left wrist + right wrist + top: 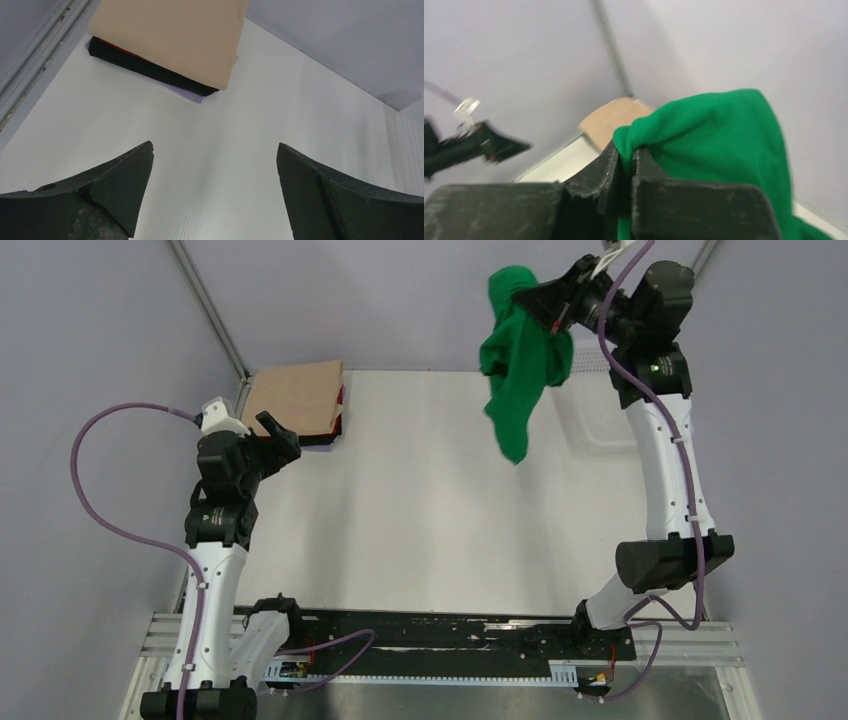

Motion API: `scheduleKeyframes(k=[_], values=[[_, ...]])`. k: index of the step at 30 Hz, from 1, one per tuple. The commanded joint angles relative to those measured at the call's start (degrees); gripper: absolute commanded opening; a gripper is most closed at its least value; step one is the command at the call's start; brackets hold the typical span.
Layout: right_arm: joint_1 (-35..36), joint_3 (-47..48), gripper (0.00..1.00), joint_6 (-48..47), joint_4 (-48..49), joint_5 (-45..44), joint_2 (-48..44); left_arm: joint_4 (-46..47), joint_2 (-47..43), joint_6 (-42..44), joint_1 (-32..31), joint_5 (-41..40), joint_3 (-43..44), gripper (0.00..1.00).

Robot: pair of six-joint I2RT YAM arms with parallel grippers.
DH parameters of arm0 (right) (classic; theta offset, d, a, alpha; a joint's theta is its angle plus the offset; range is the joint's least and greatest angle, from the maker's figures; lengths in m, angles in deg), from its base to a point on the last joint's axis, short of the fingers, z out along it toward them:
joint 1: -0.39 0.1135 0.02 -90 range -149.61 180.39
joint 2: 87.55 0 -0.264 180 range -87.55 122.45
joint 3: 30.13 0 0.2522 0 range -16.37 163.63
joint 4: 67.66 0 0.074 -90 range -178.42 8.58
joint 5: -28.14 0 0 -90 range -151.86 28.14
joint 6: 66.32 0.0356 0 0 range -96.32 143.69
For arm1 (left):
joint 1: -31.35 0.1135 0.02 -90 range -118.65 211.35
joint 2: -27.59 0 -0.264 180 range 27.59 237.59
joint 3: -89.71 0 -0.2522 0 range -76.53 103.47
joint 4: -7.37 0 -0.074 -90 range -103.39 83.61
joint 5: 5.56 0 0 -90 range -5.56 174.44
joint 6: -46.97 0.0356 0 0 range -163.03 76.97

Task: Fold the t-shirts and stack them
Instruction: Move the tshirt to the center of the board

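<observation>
No readable text, labels, brands, numbers or signs on anything in any view.

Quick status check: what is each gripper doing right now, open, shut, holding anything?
Left gripper: open, holding nothing.
Right gripper: shut on the green t-shirt, which hangs in the air.

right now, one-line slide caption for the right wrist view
Right claw shut on a bright green cloth t-shirt, folded tan cloth t-shirt blurred in the background.
</observation>
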Motion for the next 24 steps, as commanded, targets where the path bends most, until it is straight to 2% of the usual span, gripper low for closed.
scheduleKeyframes(k=[1,4,10,11,13,15,16,17,20,24], values=[[6.1,-4.3,0.0,-2.2,0.2,14.4,0.4,1.1,0.0,-1.1,0.3,3.4,0.5,1.0],[7.7,-11.9,0.01,-2.4,0.3,9.0,-2.6,0.1,0.0,-1.4,0.3,3.4,0.8,1.0],[7.0,-37.4,0.1,-5.2,0.2,-17.8,-10.3,-0.2,1.6,-2.6,0.3,6.5,0.1,1.0],[6.3,-40.5,0.19,-4.9,-0.2,-22.0,-10.6,-0.3,2.0,-3.1,0.3,7.1,-0.3,1.0],[5.2,-45.3,0.64,-3.8,-1.5,-30.5,-10.7,-0.3,3.6,-3.8,0.2,9.5,-1.1,1.0],[4.6,-47.3,0.77,-1.3,-3.3,-37.2,-10.4,0.0,6.5,-4.6,0.2,12.8,-2.2,1.0],[4.5,-47.9,0.95,-0.9,-3.9,-39.0,-10.5,0.2,7.3,-5.1,0.2,15.4,-3.1,1.0],[4.5,-48.5,0.99,-0.2,-4.2,-39.7,-10.9,0.9,9.1,-5.4,0.2,17.0,-3.6,1.0],[4.5,-51.2,1.0,1.7,-4.3,-38.7,-13.1,1.9,12.4,-5.6,-1.8,22.2,-5.9,1.0],[4.9,-57.1,1.0,5.6,-6.5,-34.6,-16.7,0.2,16.2,-3.8,-10.2,20.9,-7.0,1.0]])
